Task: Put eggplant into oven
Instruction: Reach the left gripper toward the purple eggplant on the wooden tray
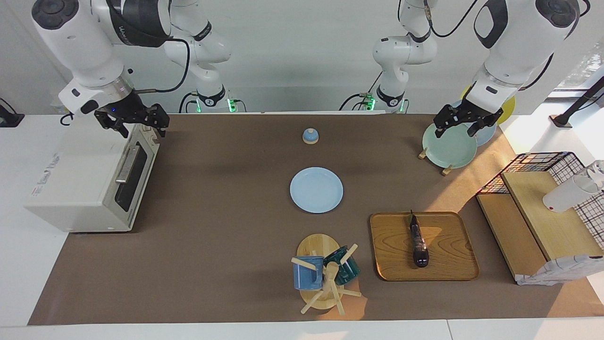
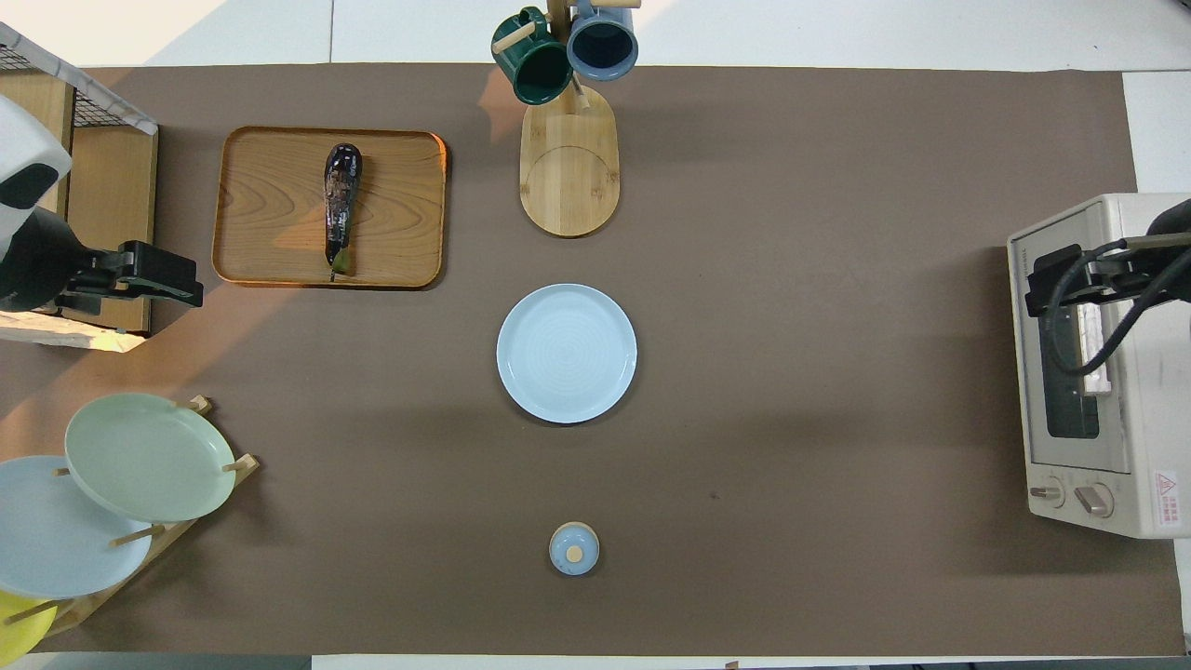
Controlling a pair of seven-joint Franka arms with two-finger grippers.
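Both grippers hang with nothing in them. From across the table, the right gripper (image 1: 133,122) sits above the shut oven (image 1: 89,182), the left gripper (image 1: 465,123) above the plate rack (image 1: 432,155); both are wide open. From overhead, the eggplant (image 2: 341,207) lies on the wooden tray (image 2: 270,209).

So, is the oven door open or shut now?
Shut. The oven has its dark glass door flat against the front, handle up, and the eggplant lies outside on the tray.
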